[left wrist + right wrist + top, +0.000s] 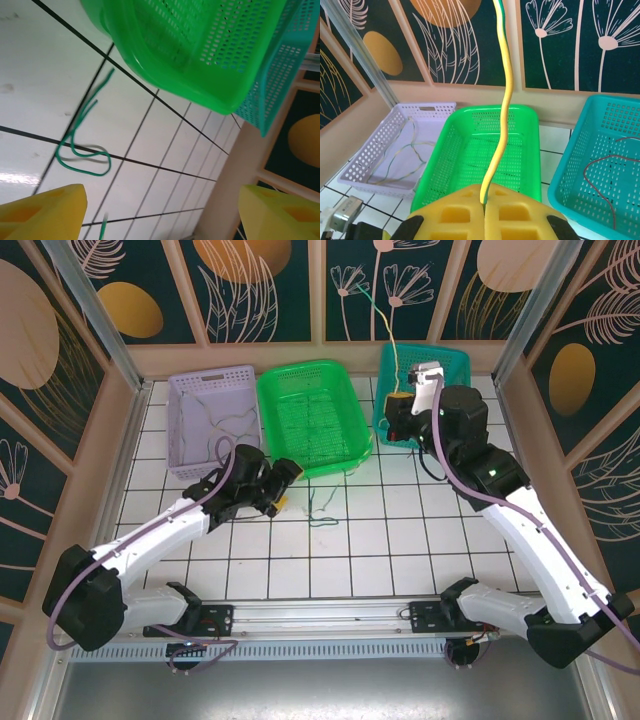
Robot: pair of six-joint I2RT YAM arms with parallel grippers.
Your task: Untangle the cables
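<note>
Right wrist: right pincer [484, 206] clenched on upright yellow cable [506, 95]; left wrist: left pincer [160, 212] agape.

Middle basket [310, 420] stood on tabletop [400, 540]; second basket [212, 374] lay left of it, third basket [455, 355] right, loose cable [322, 510] just before it.

An overhead camera is looking down from the near edge onto the tiled table [400, 540]. The left wrist camera is skimming close over the tiles; the right wrist camera is facing the back wall [560, 45]. All three are sharing the green basket [310, 415].
</note>
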